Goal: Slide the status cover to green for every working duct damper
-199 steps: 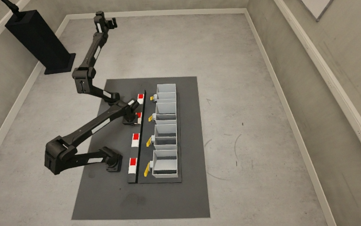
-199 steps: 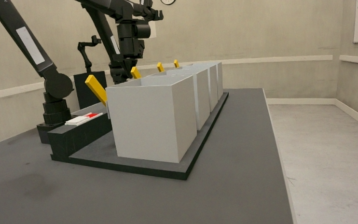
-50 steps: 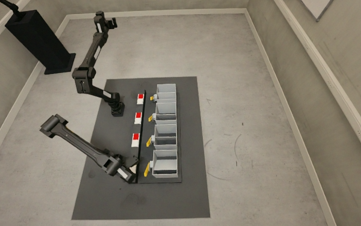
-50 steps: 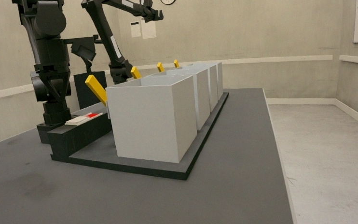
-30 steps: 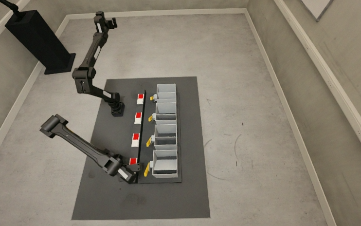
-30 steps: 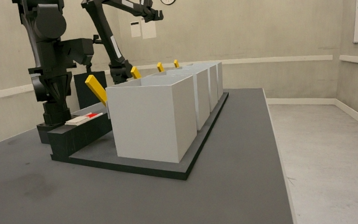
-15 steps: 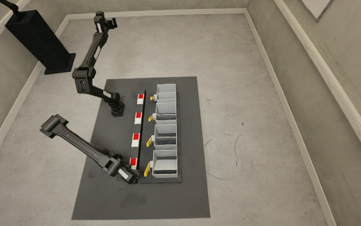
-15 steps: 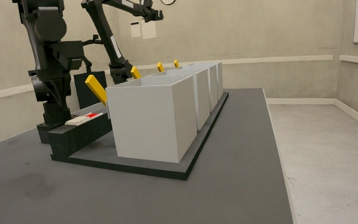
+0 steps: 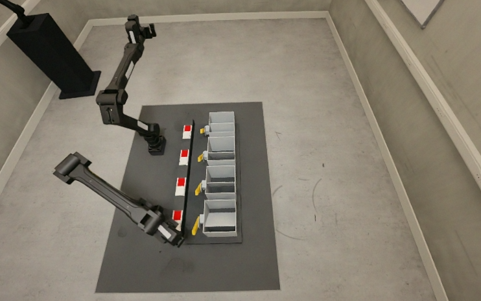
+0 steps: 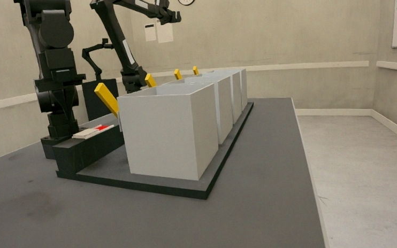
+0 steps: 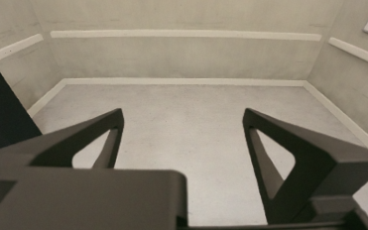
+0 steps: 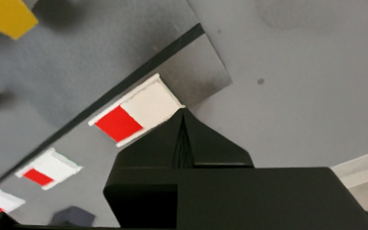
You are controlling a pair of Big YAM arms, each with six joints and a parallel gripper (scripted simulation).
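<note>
The right gripper (image 9: 179,242) (image 12: 183,114) is squeezed shut on nothing, maybe just above the near slider (image 9: 177,216) (image 10: 92,131) (image 12: 137,110). If it dips too early, it could bump the white cover (image 12: 153,104) by mistake. The left gripper (image 9: 153,30) (image 10: 178,16) (image 11: 183,114) is wide open.

Open gap between black ledge (image 9: 188,164) and dampers (image 9: 220,199) (image 10: 162,135) — yellow handles (image 9: 195,226) (image 10: 106,99) jutting into it.
</note>
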